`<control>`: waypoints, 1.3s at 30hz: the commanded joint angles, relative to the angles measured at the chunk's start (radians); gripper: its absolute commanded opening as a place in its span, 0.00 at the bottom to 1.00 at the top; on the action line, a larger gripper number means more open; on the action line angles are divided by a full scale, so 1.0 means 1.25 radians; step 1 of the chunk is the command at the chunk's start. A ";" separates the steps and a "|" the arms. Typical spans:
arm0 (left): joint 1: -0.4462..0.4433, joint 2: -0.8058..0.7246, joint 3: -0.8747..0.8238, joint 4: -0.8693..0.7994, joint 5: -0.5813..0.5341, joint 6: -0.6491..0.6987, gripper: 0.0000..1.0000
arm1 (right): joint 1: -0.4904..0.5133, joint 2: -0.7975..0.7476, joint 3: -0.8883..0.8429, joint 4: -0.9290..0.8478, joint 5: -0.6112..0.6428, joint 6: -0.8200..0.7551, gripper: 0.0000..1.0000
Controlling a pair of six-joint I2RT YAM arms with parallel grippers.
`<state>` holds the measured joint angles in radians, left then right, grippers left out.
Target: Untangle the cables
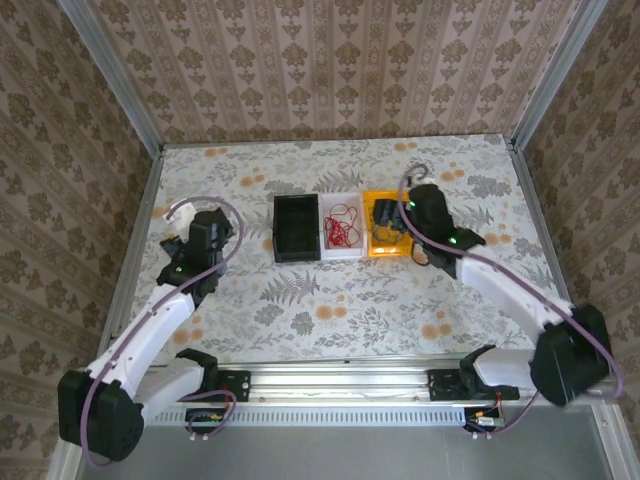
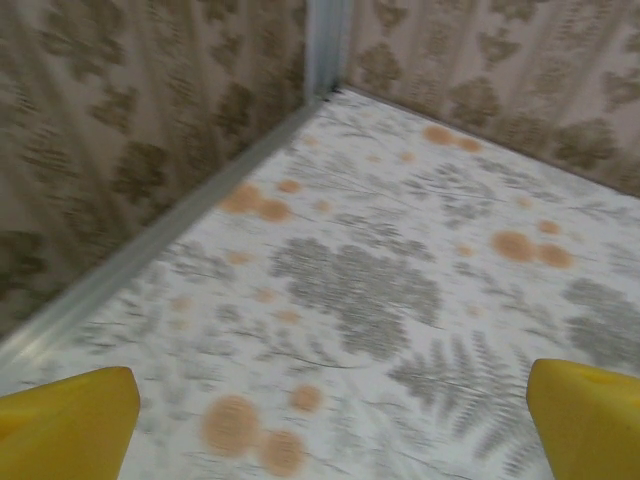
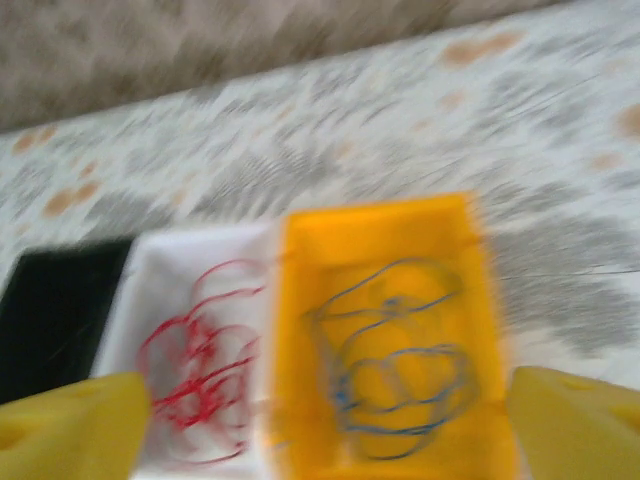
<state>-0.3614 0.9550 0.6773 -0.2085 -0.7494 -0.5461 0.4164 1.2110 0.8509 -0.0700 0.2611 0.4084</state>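
Under wide right fingers (image 3: 70,420), blue cables (image 3: 395,360) loop in orange bin (image 3: 380,215), red cables (image 3: 200,375) alongside; left fingers (image 2: 70,420) wide.

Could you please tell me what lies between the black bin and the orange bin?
A white bin holding the red cable sits between the black bin and orange bin, as the top and right wrist views show.

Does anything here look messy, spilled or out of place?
Nothing stands out. The red cable lies loosely looped inside the white bin, and the blue cable lies inside the orange bin beside it.
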 commanded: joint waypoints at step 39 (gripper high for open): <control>0.259 0.483 -0.255 0.959 0.454 0.464 1.00 | -0.311 0.256 -0.355 0.739 -0.143 -0.308 1.00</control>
<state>-0.0532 1.5543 0.3752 0.8318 -0.2539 -0.0017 0.0238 1.5234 0.4122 0.8211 0.0967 0.0216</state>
